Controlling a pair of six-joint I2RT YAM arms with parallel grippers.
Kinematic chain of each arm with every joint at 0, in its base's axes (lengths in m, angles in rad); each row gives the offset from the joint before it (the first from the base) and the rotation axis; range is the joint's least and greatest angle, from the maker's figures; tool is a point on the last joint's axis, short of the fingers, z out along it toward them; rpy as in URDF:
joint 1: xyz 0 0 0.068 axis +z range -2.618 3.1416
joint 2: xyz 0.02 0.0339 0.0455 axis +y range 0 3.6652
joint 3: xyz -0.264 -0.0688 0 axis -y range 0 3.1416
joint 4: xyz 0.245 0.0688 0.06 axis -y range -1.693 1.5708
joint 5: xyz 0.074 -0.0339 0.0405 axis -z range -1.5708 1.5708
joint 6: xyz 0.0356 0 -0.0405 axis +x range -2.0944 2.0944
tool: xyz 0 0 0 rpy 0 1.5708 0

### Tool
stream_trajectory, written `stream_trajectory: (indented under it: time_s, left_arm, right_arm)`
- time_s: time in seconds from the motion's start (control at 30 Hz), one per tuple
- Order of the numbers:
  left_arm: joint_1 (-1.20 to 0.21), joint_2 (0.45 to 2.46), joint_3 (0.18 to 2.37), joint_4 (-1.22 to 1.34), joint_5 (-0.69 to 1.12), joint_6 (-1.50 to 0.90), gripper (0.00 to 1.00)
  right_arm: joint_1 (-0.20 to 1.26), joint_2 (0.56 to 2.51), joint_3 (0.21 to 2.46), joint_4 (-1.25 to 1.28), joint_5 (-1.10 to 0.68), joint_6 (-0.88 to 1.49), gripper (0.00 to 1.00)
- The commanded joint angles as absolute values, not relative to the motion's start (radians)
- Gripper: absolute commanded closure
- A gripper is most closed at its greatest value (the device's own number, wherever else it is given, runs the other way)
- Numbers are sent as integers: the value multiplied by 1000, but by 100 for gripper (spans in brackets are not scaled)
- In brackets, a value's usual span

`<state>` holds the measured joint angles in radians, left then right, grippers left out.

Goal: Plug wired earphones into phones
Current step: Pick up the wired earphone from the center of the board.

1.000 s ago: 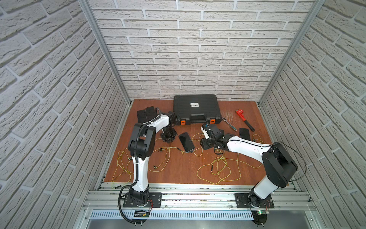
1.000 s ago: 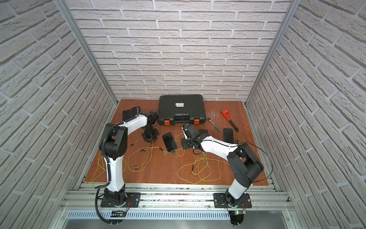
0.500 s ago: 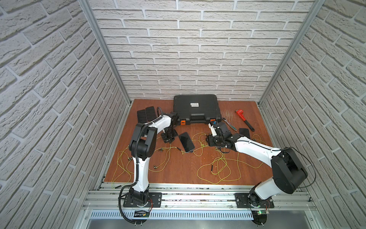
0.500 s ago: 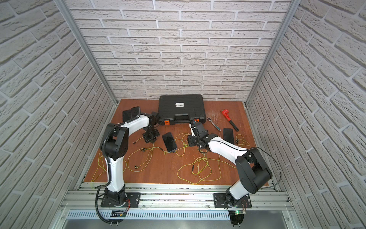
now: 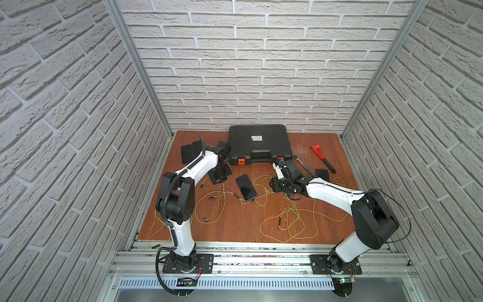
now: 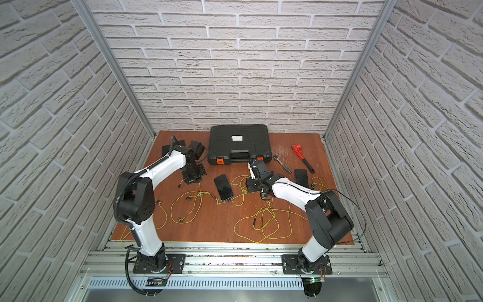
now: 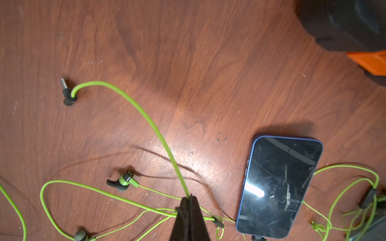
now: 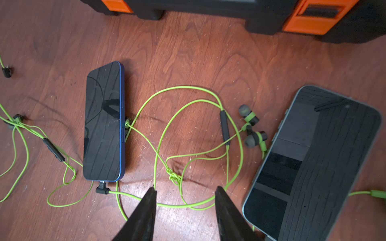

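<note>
Right arm [image 5: 329, 192] shifted slightly rightward since a second ago; right tool [image 8: 186, 188] half-spread, empty, above knotted earphone loops [image 8: 173, 177] between a blue-edged phone [image 8: 104, 123], angled plug [image 8: 102, 189] in its end, and a second phone [image 8: 313, 162] cut off by the frame. Left tool [image 7: 189, 200], hard to make out in both top views, pinched tight on a green cord [image 7: 146, 119] ending in a loose plug [image 7: 67, 94] on the worktop [image 7: 188, 62].

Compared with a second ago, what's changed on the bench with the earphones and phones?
The left pincer closed fully on a green earphone cord. The right arm shifted slightly toward its own side, right pincer open and empty above loose cords. The centre phone, case and red wrench stayed put.
</note>
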<state>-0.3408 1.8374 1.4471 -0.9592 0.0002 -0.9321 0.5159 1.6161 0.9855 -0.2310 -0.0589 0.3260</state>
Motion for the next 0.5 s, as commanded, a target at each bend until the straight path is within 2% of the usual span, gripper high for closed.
stream_trajectory:
  time_s: [0.0,0.1,0.27,0.47]
  left_arm:
    - [-329,1764,1434,-907,42,-883,100]
    - [-332,1699,1439,-851,94,-791,100]
    - [-336,1624,1470,-824,201,-652,100]
    - [-336,1575,1459,-742,428,-572,100]
  right_arm:
    - [515,1628,1014,-173,-246,323,52]
    - [516,1647,1037,-133,-396,352,51]
    - [497,1665,1096,-141,-475,390,46]
    - [452,1703,1157,-104,-550,508,41]
